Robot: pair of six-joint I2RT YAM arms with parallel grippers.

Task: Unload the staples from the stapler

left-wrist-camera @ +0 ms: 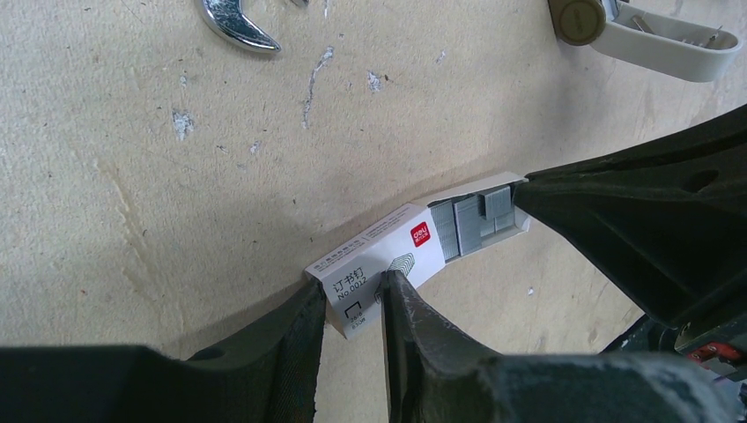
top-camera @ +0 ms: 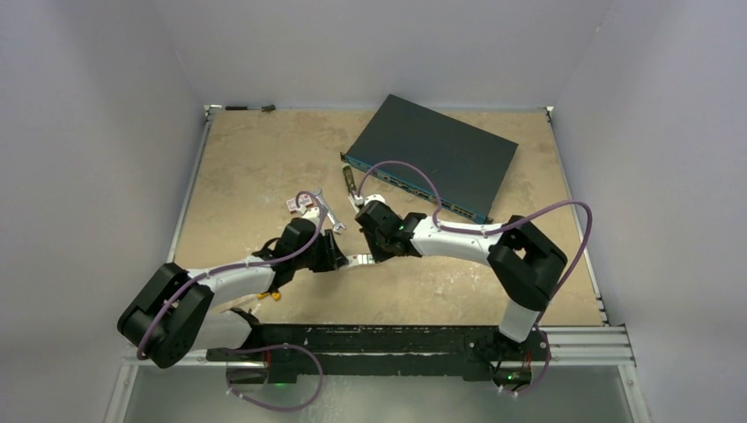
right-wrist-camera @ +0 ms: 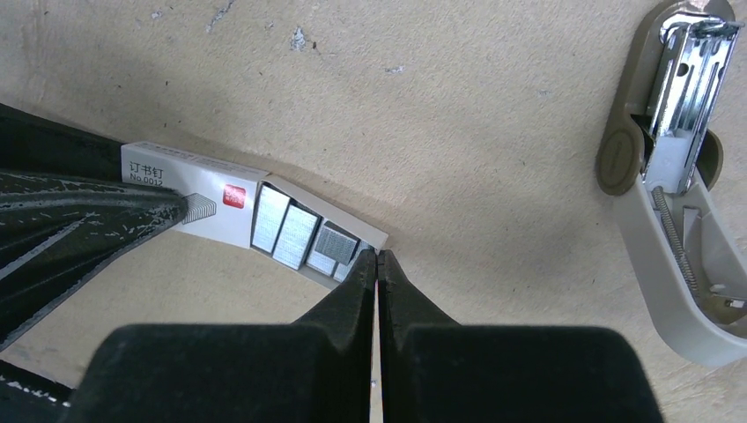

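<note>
The stapler (right-wrist-camera: 683, 176) lies swung open on the table, pale top down and silvery channel (right-wrist-camera: 696, 79) up; I cannot tell if staples sit in it. It also shows in the left wrist view (left-wrist-camera: 652, 40) and the top view (top-camera: 351, 181). My left gripper (left-wrist-camera: 352, 280) is shut on the sleeve of a red-and-white staple box (left-wrist-camera: 388, 260). The box's tray is slid out, showing silvery staple strips (right-wrist-camera: 284, 231). My right gripper (right-wrist-camera: 377, 256) is shut at the tray's end, pinching its edge. Both grippers meet low over the table (top-camera: 355, 257).
A chrome wrench (left-wrist-camera: 236, 22) lies just beyond the box, also seen in the top view (top-camera: 323, 211). A dark flat network switch (top-camera: 432, 154) sits at the back right. A small red-and-white piece (top-camera: 294, 205) lies by the wrench.
</note>
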